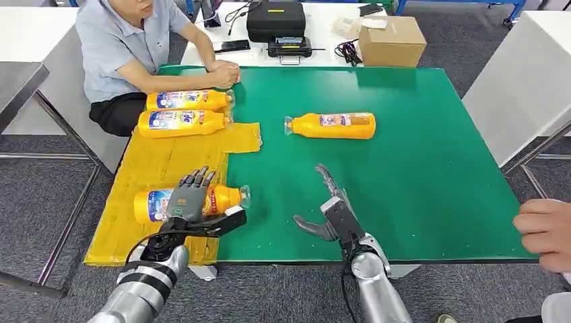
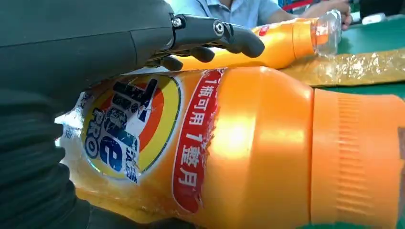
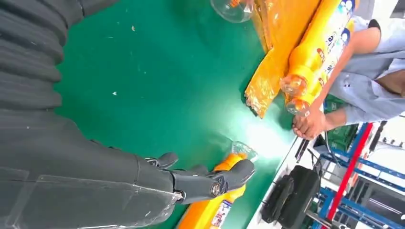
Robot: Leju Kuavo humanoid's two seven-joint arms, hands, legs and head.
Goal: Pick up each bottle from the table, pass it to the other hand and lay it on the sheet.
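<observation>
**Q:** Bottles — where are they?

**A:** Four orange detergent bottles, all lying on their sides. The nearest bottle (image 1: 192, 202) lies on the yellow sheet (image 1: 161, 168), near the robot's edge of the green table (image 1: 417, 175), its clear cap poking just past the sheet's edge onto the green. Two more, the far bottle (image 1: 188, 100) and the second bottle (image 1: 182, 123), lie side by side at the sheet's far end. The lone bottle (image 1: 331, 126) lies on bare green near the table's middle, well apart from the sheet.

**Q:** What are the robot's hands doing?

**A:** The left hand (image 1: 188, 200) is laid over the nearest bottle, dark fingers draped across the top and the thumb along the side facing the robot. The left wrist view shows the bottle's label right against the palm. The right hand (image 1: 328, 208) hovers over bare green table, fingers spread, holding nothing.

**Q:** Anyone nearby?

**A:** A seated person in a light blue shirt (image 1: 128, 40) rests clasped hands on the table's far edge, just beside the far bottle. Another person's hand (image 1: 547, 232) shows at the right edge. On a white table behind are a black case (image 1: 276, 20) and a cardboard box (image 1: 392, 40).
</observation>
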